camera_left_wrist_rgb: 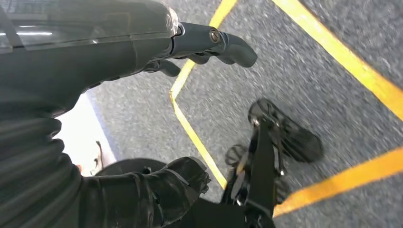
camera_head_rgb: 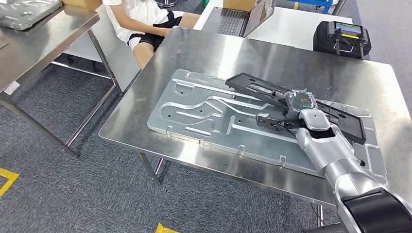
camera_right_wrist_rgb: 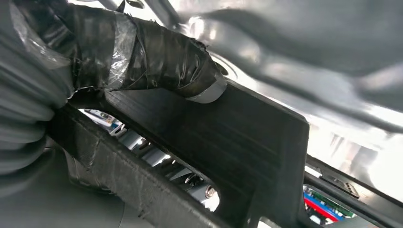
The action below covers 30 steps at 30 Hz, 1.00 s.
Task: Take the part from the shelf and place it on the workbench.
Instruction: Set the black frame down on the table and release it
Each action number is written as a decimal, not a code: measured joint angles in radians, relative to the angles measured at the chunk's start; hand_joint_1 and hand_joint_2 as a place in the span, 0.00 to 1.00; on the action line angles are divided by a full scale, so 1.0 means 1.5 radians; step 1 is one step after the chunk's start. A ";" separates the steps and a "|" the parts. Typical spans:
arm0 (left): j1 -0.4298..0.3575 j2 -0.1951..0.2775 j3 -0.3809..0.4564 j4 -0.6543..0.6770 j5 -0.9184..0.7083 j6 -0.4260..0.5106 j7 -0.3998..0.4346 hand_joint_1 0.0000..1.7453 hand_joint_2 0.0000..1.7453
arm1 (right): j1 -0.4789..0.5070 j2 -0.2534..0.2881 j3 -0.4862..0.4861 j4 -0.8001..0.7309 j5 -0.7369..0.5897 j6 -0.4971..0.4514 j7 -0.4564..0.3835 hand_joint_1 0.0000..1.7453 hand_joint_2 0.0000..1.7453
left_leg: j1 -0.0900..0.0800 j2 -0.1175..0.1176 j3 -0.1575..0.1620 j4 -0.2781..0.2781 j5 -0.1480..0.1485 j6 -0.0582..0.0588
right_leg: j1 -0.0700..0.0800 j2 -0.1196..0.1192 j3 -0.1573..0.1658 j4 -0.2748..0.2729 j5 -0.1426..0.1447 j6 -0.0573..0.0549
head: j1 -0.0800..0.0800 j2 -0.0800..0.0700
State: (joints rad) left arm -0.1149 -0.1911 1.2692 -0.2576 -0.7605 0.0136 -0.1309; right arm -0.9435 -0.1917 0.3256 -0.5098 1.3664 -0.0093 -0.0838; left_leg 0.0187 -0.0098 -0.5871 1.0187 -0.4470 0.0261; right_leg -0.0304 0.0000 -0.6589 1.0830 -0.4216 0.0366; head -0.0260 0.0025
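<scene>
Bright, even overhead light fills the room; the steel table (camera_head_rgb: 209, 53) throws back soft pale glare and casts faint shadow on the carpet (camera_head_rgb: 58, 189) beneath. The head view is sharp. The left wrist view is smeared with motion blur across the floor. The right wrist view is dim up close, out of focus, with blown-out white glare behind.

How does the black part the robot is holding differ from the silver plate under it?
The black part is matte, narrow and open-framed; the silver plate is shiny, broader and solid with raised channels. The part lies diagonally across the plate, gripped by the right robot hand, while the plate lies untouched on the steel workbench. Both are flat.
</scene>
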 joint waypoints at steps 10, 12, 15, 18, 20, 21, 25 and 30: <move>-0.001 -0.001 0.000 0.000 -0.004 -0.006 -0.012 0.00 1.00 | 0.008 0.011 -0.002 -0.001 0.018 0.010 0.003 1.00 1.00 | 0.001 0.003 -0.089 0.181 -0.084 -0.023 | 0.008 0.000 0.022 -0.031 -0.006 -0.035 | -0.001 0.000; 0.000 -0.001 0.000 0.000 -0.005 -0.007 -0.015 0.00 1.00 | 0.014 0.018 -0.002 -0.001 0.021 0.012 0.006 1.00 1.00 | 0.001 0.003 -0.095 0.180 -0.064 -0.020 | 0.012 0.002 0.024 -0.029 -0.008 -0.037 | -0.001 0.000; -0.001 -0.002 -0.001 0.000 -0.008 -0.007 -0.019 0.00 1.00 | 0.016 0.027 -0.002 -0.001 0.027 0.014 0.009 1.00 1.00 | -0.002 0.003 -0.042 0.055 -0.001 -0.009 | 0.015 0.004 0.028 -0.025 -0.013 -0.034 | -0.001 0.000; -0.002 -0.003 -0.001 0.000 -0.008 -0.008 -0.020 0.00 1.00 | 0.017 0.030 -0.002 0.000 0.027 0.015 0.009 1.00 1.00 | -0.007 0.003 -0.021 0.014 0.006 -0.004 | 0.017 0.004 0.027 -0.025 -0.014 -0.026 | -0.001 0.000; -0.002 -0.005 -0.001 0.000 -0.008 -0.008 -0.021 0.00 1.00 | 0.017 0.030 -0.002 0.000 0.027 0.016 0.010 0.50 0.50 | -0.006 0.003 -0.018 0.007 0.010 0.000 | 0.017 0.004 0.028 -0.025 -0.016 -0.020 | 0.000 0.000; -0.002 -0.006 -0.001 0.000 -0.009 -0.008 -0.023 0.00 1.00 | 0.017 0.030 -0.002 0.000 0.027 0.017 0.010 0.25 0.25 | -0.004 0.004 -0.016 0.002 0.012 0.004 | 0.016 0.003 0.024 -0.016 -0.023 -0.017 | 0.000 0.000; -0.003 -0.007 -0.002 0.000 -0.010 -0.012 -0.034 0.00 0.25 | 0.020 0.028 -0.002 0.000 0.029 0.021 0.010 0.00 0.00 | -0.002 0.005 -0.013 -0.004 0.016 0.011 | 0.011 0.002 -0.037 0.116 -0.087 -0.006 | 0.000 0.000; -0.001 -0.012 -0.006 0.000 -0.006 -0.016 -0.039 0.00 0.00 | 0.024 0.025 -0.002 0.000 0.037 0.023 0.012 0.00 0.00 | -0.002 0.004 -0.013 0.004 0.009 0.005 | 0.005 0.000 0.005 0.018 -0.020 -0.002 | 0.000 0.000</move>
State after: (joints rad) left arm -0.1167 -0.2088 1.2605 -0.2574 -0.7696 -0.0099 -0.1898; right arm -0.9080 -0.1546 0.3220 -0.5093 1.4224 0.0255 -0.0654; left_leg 0.0157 -0.0042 -0.6064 1.0247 -0.4332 0.0337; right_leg -0.0234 -0.0006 -0.6513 1.1098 -0.4510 0.0335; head -0.0258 0.0026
